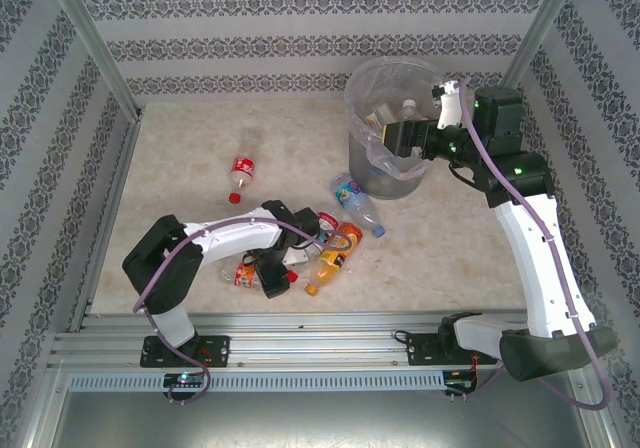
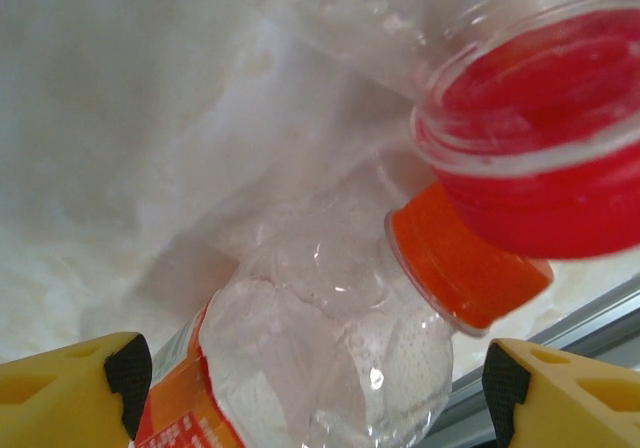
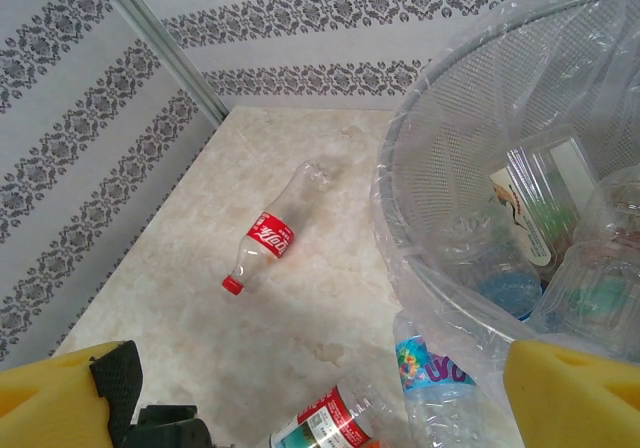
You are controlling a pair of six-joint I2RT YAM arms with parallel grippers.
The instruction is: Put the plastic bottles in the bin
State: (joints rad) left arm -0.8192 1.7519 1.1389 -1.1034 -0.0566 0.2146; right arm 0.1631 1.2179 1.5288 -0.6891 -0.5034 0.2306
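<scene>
My left gripper [image 2: 310, 393] is low on the table over a crushed clear plastic bottle [image 2: 330, 358] with an orange cap and orange label. Its yellow fingers [image 2: 565, 393] stand on either side of the bottle, with a gap on the cap side. A red cap [image 2: 545, 158] of another bottle lies right beside it. Seen from above, this gripper [image 1: 270, 268] is in a cluster of bottles [image 1: 335, 253]. My right gripper [image 1: 403, 134] hovers open and empty at the rim of the grey bin [image 1: 385, 173]. The bin [image 3: 450, 178] holds several bottles.
A red-labelled bottle [image 1: 242, 173] [image 3: 265, 238] lies alone on the table's left half. A blue-labelled bottle [image 1: 358, 201] [image 3: 432, 373] lies against the bin's foot, and another red-labelled one [image 3: 330, 423] is beside it. Patterned walls and metal posts close in the table.
</scene>
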